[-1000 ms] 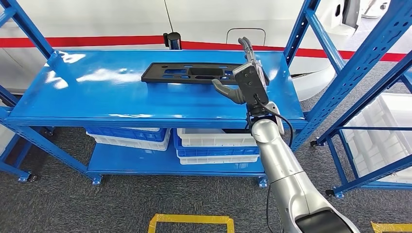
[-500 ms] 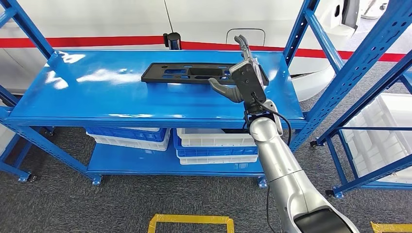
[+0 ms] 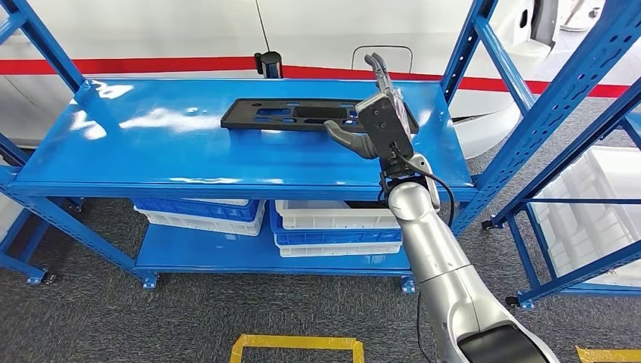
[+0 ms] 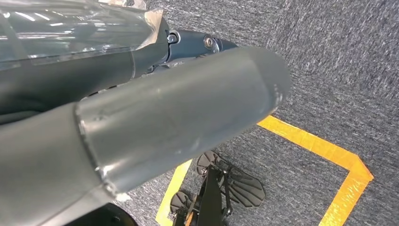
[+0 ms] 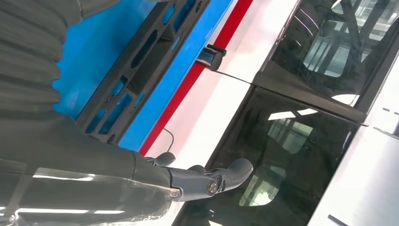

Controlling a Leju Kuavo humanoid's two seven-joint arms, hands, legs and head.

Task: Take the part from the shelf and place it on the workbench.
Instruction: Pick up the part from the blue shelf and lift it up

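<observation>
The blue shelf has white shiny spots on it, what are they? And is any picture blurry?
Head view: the spots are glare from lights on the glossy shelf. Left wrist view: the left hand is so close it looks soft; the floor looks sharper.

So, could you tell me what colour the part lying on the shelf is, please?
The part is black, seen best in the head view against the blue shelf.

Silver arm [image 3: 446, 280], black cable [image 3: 444, 198], grey-thumbed dark right hand [image 3: 378, 125].
</observation>
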